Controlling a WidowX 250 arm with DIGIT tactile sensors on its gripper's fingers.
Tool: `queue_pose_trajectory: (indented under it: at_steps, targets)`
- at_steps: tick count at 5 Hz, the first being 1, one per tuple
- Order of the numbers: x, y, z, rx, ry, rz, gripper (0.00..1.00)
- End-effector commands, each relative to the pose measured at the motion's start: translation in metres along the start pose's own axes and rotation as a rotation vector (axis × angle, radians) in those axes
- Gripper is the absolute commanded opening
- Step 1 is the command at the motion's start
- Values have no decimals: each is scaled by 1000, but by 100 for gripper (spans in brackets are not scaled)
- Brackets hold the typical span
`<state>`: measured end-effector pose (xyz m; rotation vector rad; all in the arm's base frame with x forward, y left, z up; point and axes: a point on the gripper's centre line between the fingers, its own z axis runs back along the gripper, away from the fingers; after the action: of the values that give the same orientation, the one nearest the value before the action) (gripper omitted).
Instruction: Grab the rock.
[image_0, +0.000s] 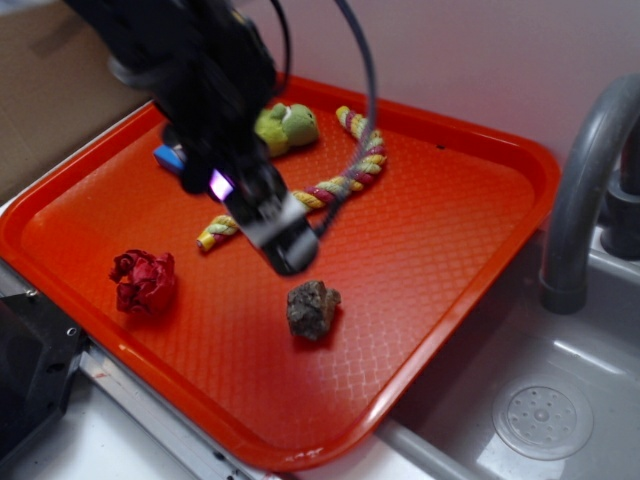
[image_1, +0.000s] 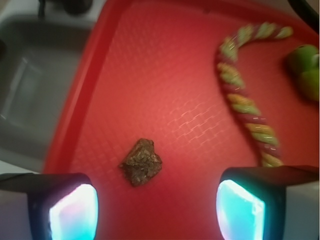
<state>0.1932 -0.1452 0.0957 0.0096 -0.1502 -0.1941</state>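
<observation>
Claw (image_1: 157, 212) is wide open w/ nothing in it, hanging above the red tray (image_0: 440, 250) near its middle; the rock (image_0: 313, 309) lies flat on the tray just ahead of the fingertips (image_1: 72, 212), not touching, toward the tray's front edge. Red paper ball (image_0: 144, 281) sits well apart by the left edge, while the striped rope (image_0: 335, 185) and green plush toy (image_0: 287, 126) are near the back edge, and a grey sink (image_0: 540, 400) is off the tray's right side.

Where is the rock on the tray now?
In the exterior view the rock lies on the orange tray, near its front edge, right of the red paper ball, just below the open pincer.
</observation>
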Motion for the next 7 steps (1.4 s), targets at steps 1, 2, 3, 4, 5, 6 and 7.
queue_pose_trajectory:
  at_steps: [1, 2, 3, 4, 5, 6, 7]
  targets:
    - [7, -20, -35, 7, 22, -107, 100]
    - [4, -29, -55, 47, 69, -156, 100]
    - [4, -27, -68, 69, 100, -158, 100]
    - [0, -29, -74, 88, 118, -154, 100]
    - [-4, -26, -70, 98, 119, -141, 0]
    - [-10, -23, -64, 94, 122, -164, 0]
    - [-7, -14, -51, 98, 131, -140, 0]
